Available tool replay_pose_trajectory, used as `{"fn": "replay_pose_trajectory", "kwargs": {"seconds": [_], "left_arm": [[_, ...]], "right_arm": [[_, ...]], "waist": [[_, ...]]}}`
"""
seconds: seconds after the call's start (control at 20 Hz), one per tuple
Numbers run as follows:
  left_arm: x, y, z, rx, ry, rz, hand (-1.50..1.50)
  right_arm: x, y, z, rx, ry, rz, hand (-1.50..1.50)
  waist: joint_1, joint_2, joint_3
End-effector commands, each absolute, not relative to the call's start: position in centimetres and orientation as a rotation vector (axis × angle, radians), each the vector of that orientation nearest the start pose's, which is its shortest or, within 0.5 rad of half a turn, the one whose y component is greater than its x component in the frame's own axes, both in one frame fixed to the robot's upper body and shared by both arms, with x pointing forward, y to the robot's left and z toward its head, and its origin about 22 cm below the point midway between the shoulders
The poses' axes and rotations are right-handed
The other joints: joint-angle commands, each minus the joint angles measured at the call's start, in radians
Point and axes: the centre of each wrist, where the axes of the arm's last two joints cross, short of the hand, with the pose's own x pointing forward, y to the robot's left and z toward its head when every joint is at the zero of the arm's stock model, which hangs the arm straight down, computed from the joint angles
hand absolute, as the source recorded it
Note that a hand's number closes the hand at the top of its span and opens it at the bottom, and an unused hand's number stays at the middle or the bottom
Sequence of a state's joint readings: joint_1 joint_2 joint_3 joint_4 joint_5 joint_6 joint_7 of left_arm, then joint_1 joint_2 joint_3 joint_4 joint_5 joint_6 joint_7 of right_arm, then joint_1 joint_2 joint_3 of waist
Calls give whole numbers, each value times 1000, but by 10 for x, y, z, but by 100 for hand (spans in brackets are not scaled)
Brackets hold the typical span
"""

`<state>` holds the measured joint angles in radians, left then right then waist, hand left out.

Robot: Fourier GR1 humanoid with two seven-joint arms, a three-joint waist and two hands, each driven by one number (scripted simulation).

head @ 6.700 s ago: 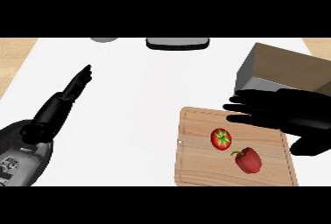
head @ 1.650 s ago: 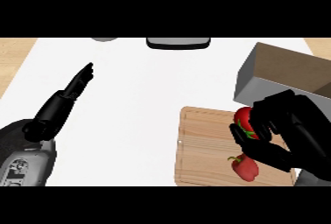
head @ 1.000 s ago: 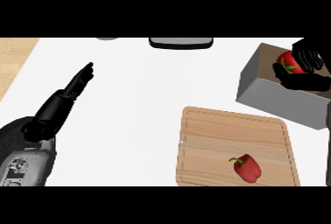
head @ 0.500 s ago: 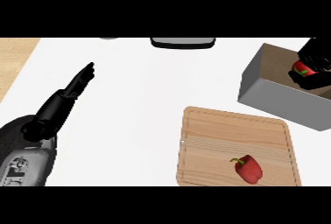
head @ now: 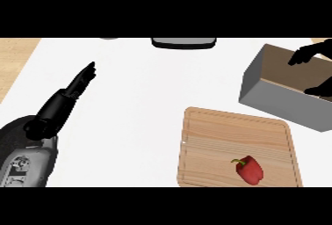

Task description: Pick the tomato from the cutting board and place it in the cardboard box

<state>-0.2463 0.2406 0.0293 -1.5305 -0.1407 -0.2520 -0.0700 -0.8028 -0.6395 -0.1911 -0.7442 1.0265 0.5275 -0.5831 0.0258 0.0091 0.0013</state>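
The cardboard box (head: 277, 94) stands at the right edge, grey outside and brown inside. My right hand (head: 307, 54) hovers over its opening, fingers and thumb (head: 320, 90) spread apart with only the box's brown inside showing between them. No tomato shows anywhere; the box's near wall hides its floor. The wooden cutting board (head: 227, 132) lies in front of the box and carries only a red pepper (head: 250, 170). My left hand (head: 79, 82) rests open at the left, fingers straight and pointing away.
A dark tray-like object (head: 183, 42) sits at the counter's far edge. A strip of wooden surface (head: 16, 58) shows at the far left beyond the white counter (head: 149, 96).
Half a second ago my right hand held the tomato over the box. Now its fingers are spread and the tomato is out of sight. The left hand has not moved.
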Motion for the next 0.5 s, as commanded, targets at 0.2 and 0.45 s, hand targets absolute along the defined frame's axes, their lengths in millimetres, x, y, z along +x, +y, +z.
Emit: {"fn": "replay_pose_trajectory", "kwargs": {"seconds": [0.2, 0.45], "left_arm": [[296, 267, 66, 101, -1750, -534, 0], [298, 266, 68, 81, -1764, -534, 0]], "right_arm": [[410, -404, 145, -92, -1805, 774, -150], [413, -420, 149, 63, -1742, 411, -150]], "waist": [[-23, -8, 3], [-9, -3, 0]]}}
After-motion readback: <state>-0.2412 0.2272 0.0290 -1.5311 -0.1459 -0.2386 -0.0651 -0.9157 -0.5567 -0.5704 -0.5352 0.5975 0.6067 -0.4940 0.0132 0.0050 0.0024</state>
